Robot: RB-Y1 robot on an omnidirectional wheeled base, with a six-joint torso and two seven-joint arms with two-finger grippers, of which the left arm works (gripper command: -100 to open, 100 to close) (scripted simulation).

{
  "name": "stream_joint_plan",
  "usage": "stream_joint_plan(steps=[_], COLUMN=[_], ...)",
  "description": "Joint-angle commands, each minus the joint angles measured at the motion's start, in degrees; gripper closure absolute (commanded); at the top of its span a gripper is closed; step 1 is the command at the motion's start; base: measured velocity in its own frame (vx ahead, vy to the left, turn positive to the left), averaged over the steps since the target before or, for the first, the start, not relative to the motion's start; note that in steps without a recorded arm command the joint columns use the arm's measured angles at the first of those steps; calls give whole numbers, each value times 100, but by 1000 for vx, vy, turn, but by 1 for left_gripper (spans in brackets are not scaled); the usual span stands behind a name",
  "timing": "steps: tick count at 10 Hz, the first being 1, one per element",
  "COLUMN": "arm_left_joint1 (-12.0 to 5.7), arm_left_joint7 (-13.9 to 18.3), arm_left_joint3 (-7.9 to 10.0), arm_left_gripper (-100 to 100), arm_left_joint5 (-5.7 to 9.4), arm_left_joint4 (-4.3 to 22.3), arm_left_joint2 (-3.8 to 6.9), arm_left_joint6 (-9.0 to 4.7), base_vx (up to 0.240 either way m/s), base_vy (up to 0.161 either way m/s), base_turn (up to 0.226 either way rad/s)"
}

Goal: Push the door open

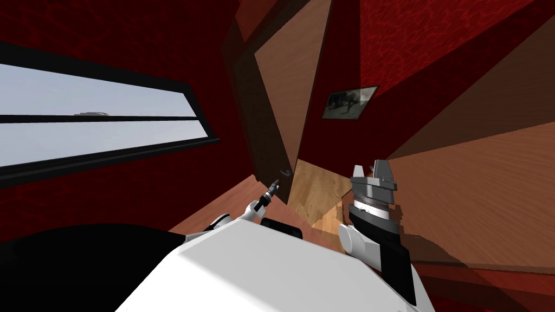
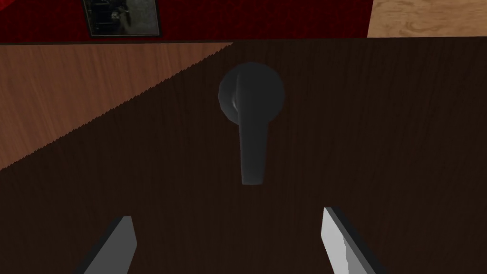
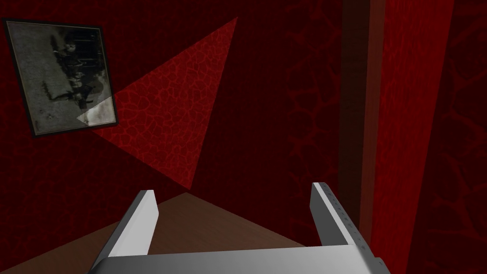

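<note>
Reaching out with my left gripper (image 1: 273,188), I am pointing it at the door (image 1: 265,130), which is standing at 12 o'clock from me. The door is brown, and the side facing me is lying partly in shade and looking very dark there. Its handle (image 1: 285,173) is sitting at about 1 o'clock from my left gripper, very near it.

In the left wrist view the handle (image 2: 250,123) is showing as a dark lever on a round plate. Its free end is pointing back toward my left gripper (image 2: 227,214). My left fingers (image 2: 340,238) are standing wide apart, released, and holding nothing. The lever's end is lying ahead of the gap between them, and they are not touching it. I cannot tell if the tips are touching the door.

The door is looking partly open. Past its edge, pale floor (image 1: 320,200) is showing at 4 o'clock from the handle. A red wall (image 1: 412,49) is rising beyond it, with a dark picture (image 1: 349,102) hanging on it at 1 o'clock from me. A long window (image 1: 97,119) is glowing at 10 o'clock.

My right gripper (image 1: 379,172) is hanging in the air at 2 o'clock from me, well apart from the door and the handle. Its fingers (image 3: 142,219) are spread open too, gripping nothing.
</note>
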Motion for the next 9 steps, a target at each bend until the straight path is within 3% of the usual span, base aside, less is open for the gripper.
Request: stream_joint_plan(steps=[1, 2, 5, 9], arm_left_joint1=[-81, -149, -158, -158], arm_left_joint7=[13, 17, 23, -35], arm_left_joint3=[-33, -71, -82, -23], arm_left_gripper=[-100, -100, -100, -100], arm_left_joint5=[-10, -23, -27, -2], arm_left_joint4=[161, 323, 344, 398], arm_left_joint2=[-4, -17, -13, -33], arm_left_joint6=[-25, -58, -47, -72], base_vx=[46, 62, 29, 163], base_vy=[84, 88, 43, -61], base_turn=[-51, -88, -21, -31])
